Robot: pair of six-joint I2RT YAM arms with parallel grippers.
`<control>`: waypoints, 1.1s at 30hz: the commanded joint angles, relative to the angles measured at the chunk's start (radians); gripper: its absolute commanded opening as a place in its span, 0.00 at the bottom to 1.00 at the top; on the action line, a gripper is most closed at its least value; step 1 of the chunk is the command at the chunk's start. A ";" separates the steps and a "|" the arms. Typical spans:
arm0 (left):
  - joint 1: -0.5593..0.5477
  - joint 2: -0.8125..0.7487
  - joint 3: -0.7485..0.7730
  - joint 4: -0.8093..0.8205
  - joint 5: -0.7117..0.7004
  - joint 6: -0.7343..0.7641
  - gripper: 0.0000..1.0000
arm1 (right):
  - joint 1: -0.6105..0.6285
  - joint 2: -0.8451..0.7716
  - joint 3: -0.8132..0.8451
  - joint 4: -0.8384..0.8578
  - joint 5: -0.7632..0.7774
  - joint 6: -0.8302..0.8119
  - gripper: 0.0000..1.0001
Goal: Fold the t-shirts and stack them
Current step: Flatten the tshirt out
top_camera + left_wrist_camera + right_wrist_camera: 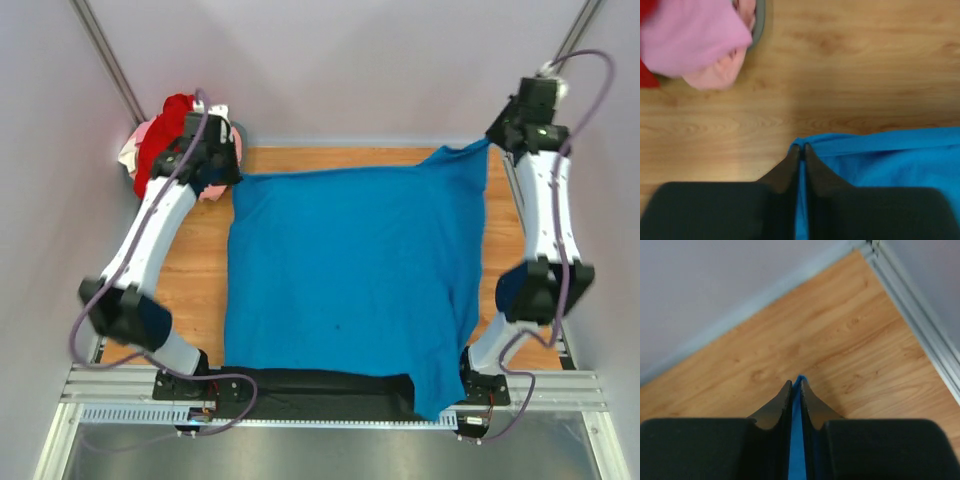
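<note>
The bright blue t-shirt (350,270) is spread over the middle of the wooden table, its near edge hanging over the front. My left gripper (228,175) is shut on its far left corner; the left wrist view shows blue cloth (880,155) pinched between the fingers (785,170). My right gripper (497,138) is shut on its far right corner and holds it raised; blue cloth (796,440) shows between its fingers (775,410). The red t-shirt (160,135), the light pink one (215,185) and the whitish one (130,155) lie heaped at the far left corner.
The heap shows as pink cloth (695,40) in the left wrist view, close to my left gripper. Grey walls stand behind and at both sides. A metal rail (920,320) runs along the table's right edge. Bare wood (190,270) lies left of the blue shirt.
</note>
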 commanded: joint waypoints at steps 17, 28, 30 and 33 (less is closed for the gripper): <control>0.002 0.159 -0.232 0.144 0.093 -0.038 1.00 | 0.057 0.161 -0.139 -0.041 -0.133 -0.074 0.89; -0.086 0.347 -0.341 0.313 0.170 -0.096 0.95 | 0.059 0.207 -0.352 -0.041 -0.159 -0.076 0.84; -0.089 0.390 -0.301 0.325 0.169 -0.108 0.94 | 0.062 0.233 -0.349 -0.058 -0.148 -0.066 0.83; -0.089 0.479 -0.211 0.325 0.152 -0.124 0.94 | 0.083 0.295 -0.326 -0.084 -0.101 -0.062 0.83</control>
